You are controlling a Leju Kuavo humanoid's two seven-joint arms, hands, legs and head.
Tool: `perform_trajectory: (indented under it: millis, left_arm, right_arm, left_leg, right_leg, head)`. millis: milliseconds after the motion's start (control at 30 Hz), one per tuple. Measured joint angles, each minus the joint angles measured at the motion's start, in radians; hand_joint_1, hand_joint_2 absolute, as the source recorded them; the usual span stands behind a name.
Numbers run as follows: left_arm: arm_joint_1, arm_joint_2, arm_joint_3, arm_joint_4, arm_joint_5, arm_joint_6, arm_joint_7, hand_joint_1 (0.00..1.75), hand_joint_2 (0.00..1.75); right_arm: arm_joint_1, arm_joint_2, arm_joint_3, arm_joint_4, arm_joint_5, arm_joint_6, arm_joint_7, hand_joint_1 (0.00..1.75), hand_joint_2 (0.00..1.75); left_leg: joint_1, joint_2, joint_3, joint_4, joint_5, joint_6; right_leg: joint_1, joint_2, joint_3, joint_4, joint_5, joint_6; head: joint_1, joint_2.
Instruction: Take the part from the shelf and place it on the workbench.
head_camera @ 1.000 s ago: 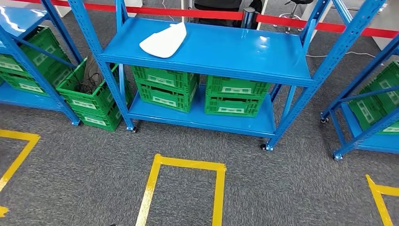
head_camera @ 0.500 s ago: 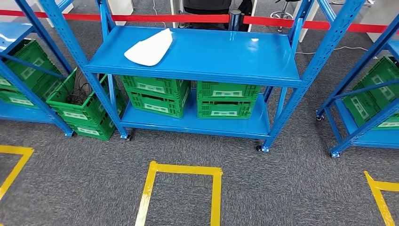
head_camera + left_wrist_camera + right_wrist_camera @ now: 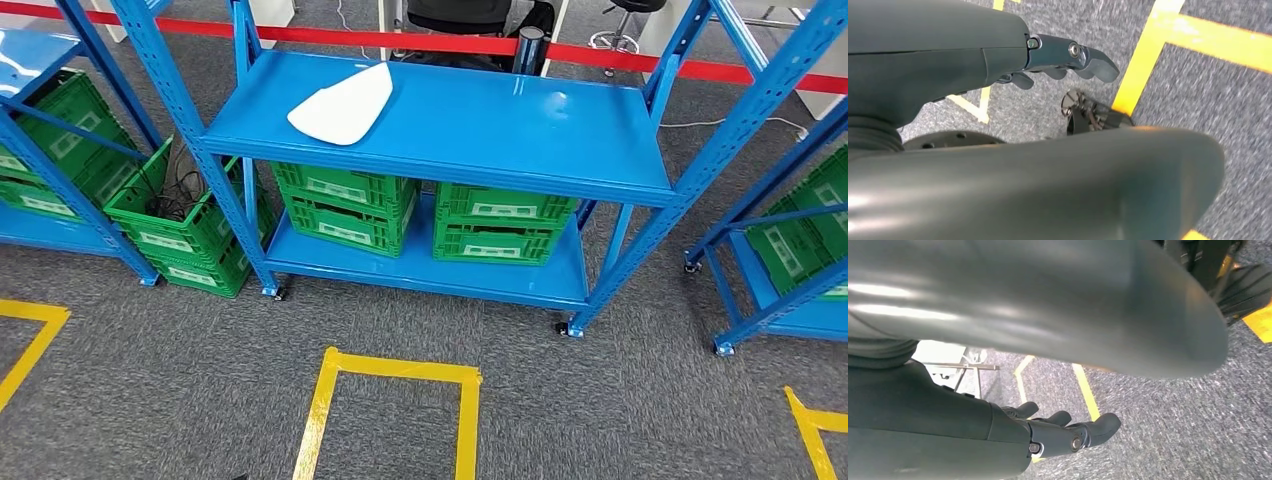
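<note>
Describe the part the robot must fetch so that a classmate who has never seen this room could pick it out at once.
Find the blue shelf rack in the middle. On its upper shelf, near the back left corner, lies the white part, flat with rounded edges. It is the one pale thing on that shelf; the green crates all sit lower.

Cut off at the picture's edges: side racks (image 3: 60, 170) and right crates (image 3: 810, 225). Partly hidden behind red tape: chair (image 3: 470, 15).
</note>
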Motion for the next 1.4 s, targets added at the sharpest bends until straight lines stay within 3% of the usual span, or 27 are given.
perform_trajectory:
  millis: [67,100,133,200,300,367,433,500,567,633,667,800,867,933,967,1000,1033,1100,1167,1233,1333,1400]
  left_arm:
    - [0.0,-0.001,0.0,0.0,0.0,0.0,0.0,0.0,0.0]
    - [-0.001,-0.001,0.0,0.0,0.0,0.0,0.0,0.0,0.0]
    - [-0.001,-0.001,0.0,0.0,0.0,0.0,0.0,0.0,0.0]
    - [-0.003,-0.002,0.0,0.0,0.0,-0.001,0.0,0.0,0.0]
    - [-0.004,-0.001,0.0,0.0,0.0,-0.001,0.0,0.0,0.0]
    - [-0.004,0.0,0.0,0.0,0.0,-0.001,0.0,0.0,0.0]
    - [-0.002,0.0,0.0,0.0,0.0,-0.001,0.0,0.0,0.0]
    - [0.0,0.001,0.0,0.0,0.0,0.0,0.001,0.0,0.0]
    - [0.0,0.002,0.0,0.001,0.0,0.0,0.001,0.0,0.0]
    - [-0.001,0.004,0.0,0.001,0.0,0.0,0.001,0.0,0.0]
    - [-0.001,0.004,0.0,0.001,0.0,0.0,0.001,0.0,0.0]
    - [-0.002,0.004,0.0,0.0,0.001,0.0,0.001,0.0,0.0]
    - [-0.002,0.005,0.0,0.001,0.001,0.0,0.0,0.0,0.0]
    - [-0.002,0.005,0.0,0.001,0.0,0.0,0.0,0.0,0.0]
    - [-0.002,0.005,0.0,0.001,-0.001,0.0,0.0,0.0,0.0]
    - [-0.001,0.005,0.0,0.001,-0.001,0.0,0.0,0.0,0.0]
    - [0.0,0.005,0.0,0.001,-0.001,0.0,0.0,0.0,0.0]
    - [0.0,0.004,0.0,0.001,-0.001,0.001,0.0,0.0,0.0]
    - [-0.001,0.003,0.0,0.001,-0.001,0.0,-0.001,0.0,0.0]
    - [-0.002,0.002,0.0,0.0,-0.001,0.0,-0.001,0.0,0.0]
    - [-0.004,0.002,0.0,0.0,-0.002,0.0,-0.001,0.0,0.0]
    - [-0.005,0.002,0.0,0.0,-0.001,0.0,-0.002,0.0,0.0]
  right_arm:
    - [0.001,-0.001,0.0,0.0,0.0,0.0,0.001,0.0,0.0]
    - [0.001,-0.001,0.0,0.0,0.0,0.0,0.001,0.0,0.0]
    - [-0.001,-0.001,0.0,0.0,0.0,0.0,0.001,0.0,0.0]
    - [-0.003,0.0,0.0,0.0,0.0,0.0,0.002,0.0,0.0]
    - [-0.003,0.0,0.0,0.0,0.0,0.0,0.002,0.0,0.0]
    - [-0.001,0.0,0.0,0.0,0.0,0.0,0.002,0.0,0.0]
    - [-0.002,0.001,0.0,0.0,0.0,0.0,0.003,0.0,0.0]
    - [-0.001,0.002,0.0,0.0,0.0,0.0,0.003,0.0,0.0]
    - [0.001,0.002,0.0,0.0,-0.001,0.0,0.005,0.0,0.0]
    - [0.001,0.002,0.0,0.0,-0.001,0.0,0.007,0.0,0.0]
    - [0.001,0.003,0.0,0.0,-0.002,-0.001,0.007,0.0,0.0]
    - [-0.004,0.003,0.0,-0.001,-0.002,-0.003,0.007,0.0,0.0]
    - [-0.005,0.002,0.0,-0.001,-0.002,-0.003,0.007,0.0,0.0]
    - [-0.004,0.002,0.0,-0.001,-0.003,-0.003,0.007,0.0,0.0]
    - [-0.003,0.002,0.0,-0.001,-0.003,-0.003,0.007,0.0,0.0]
    - [-0.002,0.002,0.0,-0.001,-0.004,-0.003,0.007,0.0,0.0]
    - [0.0,0.002,0.0,-0.001,-0.004,-0.003,0.007,0.0,0.0]
    - [0.003,0.002,0.0,-0.001,-0.005,-0.003,0.007,0.0,0.0]
    - [0.002,0.002,0.0,-0.001,-0.005,-0.003,0.007,0.0,0.0]
    - [-0.001,0.002,0.0,-0.001,-0.005,-0.003,0.007,0.0,0.0]
    - [-0.001,0.002,0.001,-0.001,-0.005,-0.003,0.007,0.0,0.0]
    - [0.0,0.002,0.001,-0.001,-0.005,-0.003,0.007,0.0,0.0]
  left_leg:
    - [-0.002,-0.002,0.014,-0.001,-0.011,-0.002]
    - [-0.004,-0.003,0.018,-0.002,-0.017,-0.005]
    - [-0.004,-0.002,0.019,-0.004,-0.021,-0.009]
    - [-0.003,0.0,0.019,-0.008,-0.026,-0.02]
    - [-0.002,0.002,0.021,0.008,-0.041,-0.033]
    - [0.0,0.003,-0.034,0.111,-0.085,-0.039]
    - [0.002,0.003,-0.124,0.246,-0.127,-0.044]
    - [0.002,0.003,-0.165,0.276,-0.104,-0.045]
    - [0.003,0.004,-0.127,0.163,-0.018,-0.043]
    - [0.002,0.005,-0.066,0.037,0.041,-0.037]
    - [0.0,0.005,-0.047,0.005,0.048,-0.033]
    - [0.0,0.003,-0.026,-0.009,0.038,-0.012]
    - [0.005,0.003,-0.016,-0.015,0.035,-0.003]
    - [0.003,0.003,-0.011,-0.015,0.027,0.002]
    - [0.003,0.002,-0.007,-0.015,0.022,0.003]
    - [0.002,0.001,-0.002,-0.015,0.016,0.003]
    - [0.002,0.0,0.006,-0.015,0.01,0.002]
    - [0.001,-0.003,0.02,-0.016,-0.003,-0.001]
    - [-0.001,-0.003,0.027,-0.017,-0.016,-0.009]
    - [-0.001,-0.002,0.032,-0.021,-0.024,-0.02]
    - [0.001,0.0,0.036,0.002,-0.044,-0.033]
    - [0.002,0.002,-0.019,0.105,-0.088,-0.038]
  right_leg:
    - [0.005,-0.001,0.045,-0.136,0.092,-0.017]
    - [0.009,-0.002,0.067,-0.196,0.117,-0.024]
    - [0.013,-0.003,0.085,-0.232,0.126,-0.03]
    - [0.019,-0.003,0.099,-0.248,0.121,-0.035]
    - [0.014,-0.002,0.124,-0.272,0.127,-0.044]
    - [0.011,-0.004,0.14,-0.286,0.125,-0.052]
    - [0.01,-0.004,0.147,-0.287,0.117,-0.057]
    - [0.01,-0.002,0.158,-0.287,0.107,-0.056]
    - [0.01,0.0,0.176,-0.286,0.094,-0.05]
    - [0.013,0.0,0.184,-0.283,0.076,-0.04]
    - [0.014,0.001,0.185,-0.283,0.069,-0.034]
    - [0.012,0.001,0.189,-0.276,0.052,-0.01]
    - [0.008,0.0,0.152,-0.201,0.016,0.003]
    - [0.002,0.0,0.063,-0.061,-0.034,0.012]
    - [0.001,0.0,0.023,-0.006,-0.043,0.014]
    - [0.0,0.0,0.0,0.013,-0.03,0.014]
    - [0.0,0.0,-0.003,-0.009,0.003,0.012]
    - [0.004,-0.001,0.037,-0.139,0.096,0.0]
    - [0.01,-0.002,0.082,-0.24,0.14,-0.015]
    - [0.016,-0.002,0.1,-0.257,0.135,-0.024]
    - [0.009,-0.002,0.128,-0.282,0.136,-0.039]
    - [0.007,-0.004,0.143,-0.292,0.131,-0.049]
  head:
    - [0.007,0.0]
    - [0.009,0.0]
    - [0.01,0.0]
    - [0.009,0.0]
    - [0.004,0.0]
    - [-0.006,0.0]
    - [-0.017,0.0]
    - [-0.025,0.0]
    - [-0.034,0.0]
    - [-0.038,0.0]
    - [-0.038,0.0]
    - [-0.033,0.0]
    - [-0.023,0.0]
    - [-0.011,0.0]
    - [-0.008,0.0]
    - [-0.006,0.0]
    - [-0.003,0.0]
    - [0.005,0.0]
    - [0.01,0.0]
    - [0.009,0.0]
    - [0.004,0.0]
    - [-0.007,0.0]
